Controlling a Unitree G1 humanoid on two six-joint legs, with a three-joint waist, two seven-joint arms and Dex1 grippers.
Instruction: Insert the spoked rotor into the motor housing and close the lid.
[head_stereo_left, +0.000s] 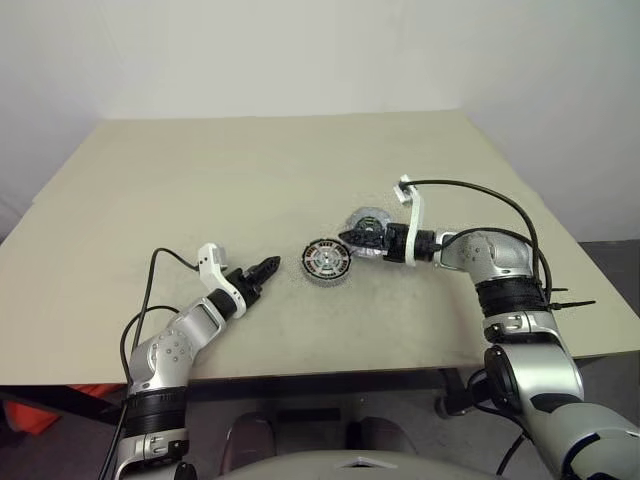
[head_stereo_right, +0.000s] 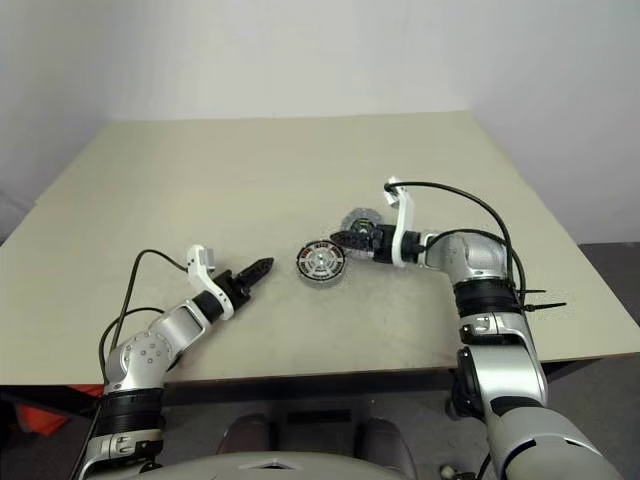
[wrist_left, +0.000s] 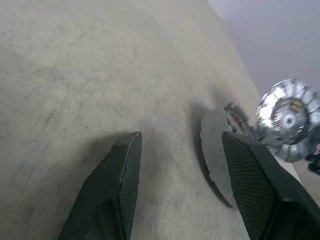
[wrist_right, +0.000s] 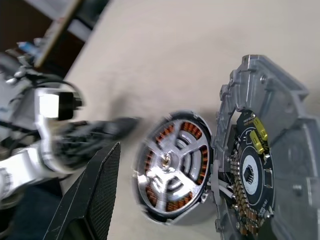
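Place: you are looking at what reads as a robotics lab or test room, not a home or a shop.
Counter: a plain beige counter (head_stereo_left: 250, 170) with a scuffed, matte top stands under both sets of fingers and runs on beyond them.
Walls: bare white walls (head_stereo_left: 300, 50) rise well beyond the fingertips, with no decoration that you can make out.
Work piece: you have bare motor parts on show, a motor housing (wrist_right: 172, 167) with copper-coloured windings just ahead of the right fingers (wrist_right: 95, 200), and beside it a lid (wrist_right: 265, 165) carrying an exposed circuit board.
Wiring: loose black cables (head_stereo_left: 480, 190) loop over the right arm.
Floor: grey floor (head_stereo_left: 610, 260) shows past the counter's edge.
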